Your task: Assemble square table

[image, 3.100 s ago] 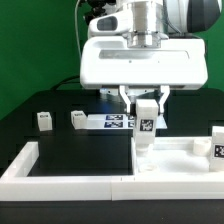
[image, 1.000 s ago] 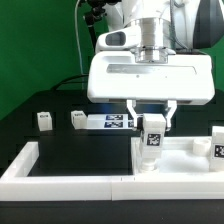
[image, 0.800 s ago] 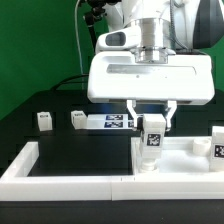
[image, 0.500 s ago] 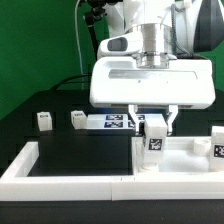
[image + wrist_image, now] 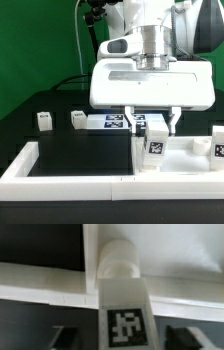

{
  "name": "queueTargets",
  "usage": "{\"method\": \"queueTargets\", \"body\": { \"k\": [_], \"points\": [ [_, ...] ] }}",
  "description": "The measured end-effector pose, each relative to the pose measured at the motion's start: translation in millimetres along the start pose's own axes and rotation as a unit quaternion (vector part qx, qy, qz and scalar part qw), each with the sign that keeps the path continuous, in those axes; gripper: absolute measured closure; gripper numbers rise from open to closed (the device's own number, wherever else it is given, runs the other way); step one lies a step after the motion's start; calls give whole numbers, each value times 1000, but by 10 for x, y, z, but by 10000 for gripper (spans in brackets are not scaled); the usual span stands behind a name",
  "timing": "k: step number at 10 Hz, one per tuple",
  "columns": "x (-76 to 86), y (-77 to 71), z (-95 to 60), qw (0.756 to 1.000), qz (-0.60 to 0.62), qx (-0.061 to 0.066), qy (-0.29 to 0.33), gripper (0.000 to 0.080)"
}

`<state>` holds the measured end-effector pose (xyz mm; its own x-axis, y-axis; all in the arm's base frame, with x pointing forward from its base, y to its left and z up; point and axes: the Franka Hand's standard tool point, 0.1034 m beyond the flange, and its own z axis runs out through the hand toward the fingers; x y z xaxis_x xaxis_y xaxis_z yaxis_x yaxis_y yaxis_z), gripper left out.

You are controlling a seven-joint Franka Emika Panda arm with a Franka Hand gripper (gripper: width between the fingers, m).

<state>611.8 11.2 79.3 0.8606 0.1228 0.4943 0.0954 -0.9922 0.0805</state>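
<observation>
We are at the leg-fitting step. One leg stands upright at a corner of the square panel, on its side toward the exterior view's left. The panel lies on the counter. The claw hangs over that leg with its fingers spread to either side. The wrist view shows dark gaps between them and the leg, so we judge the claw open and gripping nothing. Next, we think, it must close squarely on the leg and turn it home, keeping it upright. A spare leg waits well apart, toward the exterior view's left.
</observation>
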Motion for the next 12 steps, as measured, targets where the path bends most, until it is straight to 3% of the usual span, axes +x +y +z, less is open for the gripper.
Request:
{"method": "queueTargets", "body": {
  "k": [1,2,8,9,10,12],
  "points": [
    [0,0,0,1000,0,0,0,241],
    [0,0,0,1000,0,0,0,178],
    [-13,-12,7,1000,2,4,-7,150],
    [-14,-93,-4,998,18,32,-54,150],
    [100,-141,-59,994,33,52,-86,150],
    [177,-170,-62,991,46,66,-110,150]
  ]
}}
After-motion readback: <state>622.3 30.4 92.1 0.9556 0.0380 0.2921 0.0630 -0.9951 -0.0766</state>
